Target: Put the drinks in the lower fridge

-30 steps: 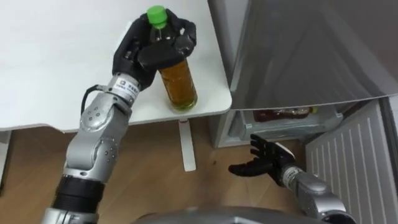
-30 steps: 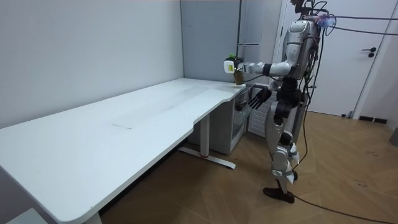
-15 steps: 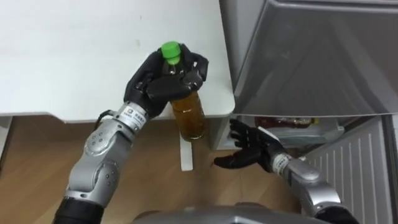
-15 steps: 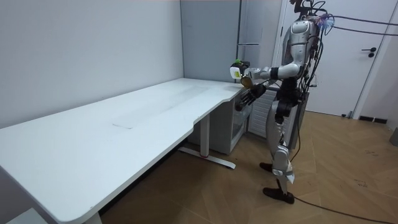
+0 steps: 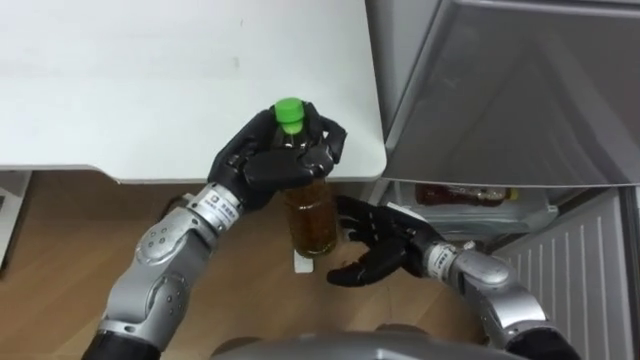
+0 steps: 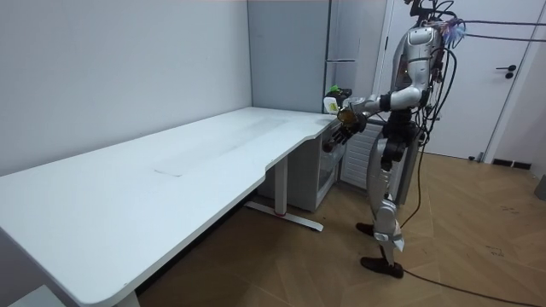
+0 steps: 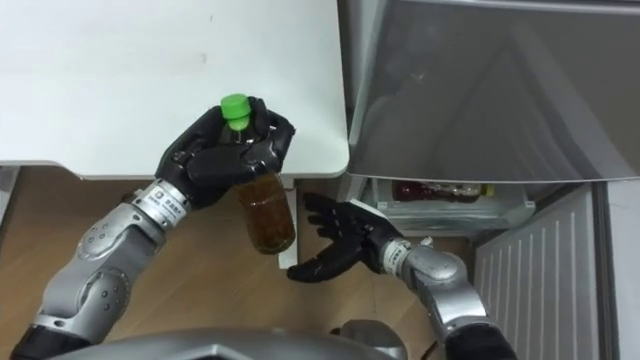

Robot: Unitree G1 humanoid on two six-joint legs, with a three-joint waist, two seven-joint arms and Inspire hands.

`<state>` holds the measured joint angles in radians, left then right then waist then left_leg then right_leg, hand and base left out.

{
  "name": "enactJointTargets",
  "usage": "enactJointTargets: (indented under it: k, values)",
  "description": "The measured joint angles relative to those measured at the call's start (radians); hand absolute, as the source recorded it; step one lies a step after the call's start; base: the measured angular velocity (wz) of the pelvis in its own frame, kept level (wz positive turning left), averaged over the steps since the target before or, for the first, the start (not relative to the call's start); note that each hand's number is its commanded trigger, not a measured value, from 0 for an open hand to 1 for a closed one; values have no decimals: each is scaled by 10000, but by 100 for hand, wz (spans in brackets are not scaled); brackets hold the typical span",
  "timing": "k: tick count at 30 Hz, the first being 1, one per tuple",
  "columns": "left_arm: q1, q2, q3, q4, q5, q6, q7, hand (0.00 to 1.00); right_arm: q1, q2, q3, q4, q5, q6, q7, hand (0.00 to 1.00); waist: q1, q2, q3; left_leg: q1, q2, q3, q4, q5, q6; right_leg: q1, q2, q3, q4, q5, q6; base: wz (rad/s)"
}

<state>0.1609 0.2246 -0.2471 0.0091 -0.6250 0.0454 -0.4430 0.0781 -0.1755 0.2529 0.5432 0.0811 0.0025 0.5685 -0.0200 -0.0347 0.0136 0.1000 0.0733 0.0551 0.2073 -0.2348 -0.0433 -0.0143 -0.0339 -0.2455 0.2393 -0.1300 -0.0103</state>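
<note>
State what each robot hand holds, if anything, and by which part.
The left hand grips the bottle by its upper part, below the green cap. The right hand, open, holds nothing.

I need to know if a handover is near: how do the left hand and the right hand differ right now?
The left hand is curled round the top of the bottle; the right hand is open, fingers spread, holding nothing. The left hand is higher, by the table corner; the right hand is lower, beside the bottle's lower half, and I cannot tell whether it touches it. Both are black and close to the bottle.
</note>
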Motion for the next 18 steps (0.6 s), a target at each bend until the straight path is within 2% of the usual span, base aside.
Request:
enactJointTargets:
  k: [8, 12, 18]
  values:
    - [102, 77, -126, 172, -154, 22, -257, 100, 1, -60, 8, -3, 0, 146, 409, 0, -9, -82, -14, -28, 7, 149, -17, 0, 0, -61, -13, -7, -4, -13, 2, -1]
    - [147, 88, -151, 201, -144, 178, -285, 100, 20, -151, -6, -188, -52, 222, 943, 0, -24, -137, -40, -73, 7, 148, -15, -1, 0, -82, -25, -12, -17, -34, 8, 1]
    - [148, 353, -338, 223, -68, 183, -283, 100, 191, -359, 8, -1151, 77, 228, 1655, 0, 5, -122, -39, -211, 4, 133, 5, -1, 0, -197, -38, -11, 17, -61, 5, 1]
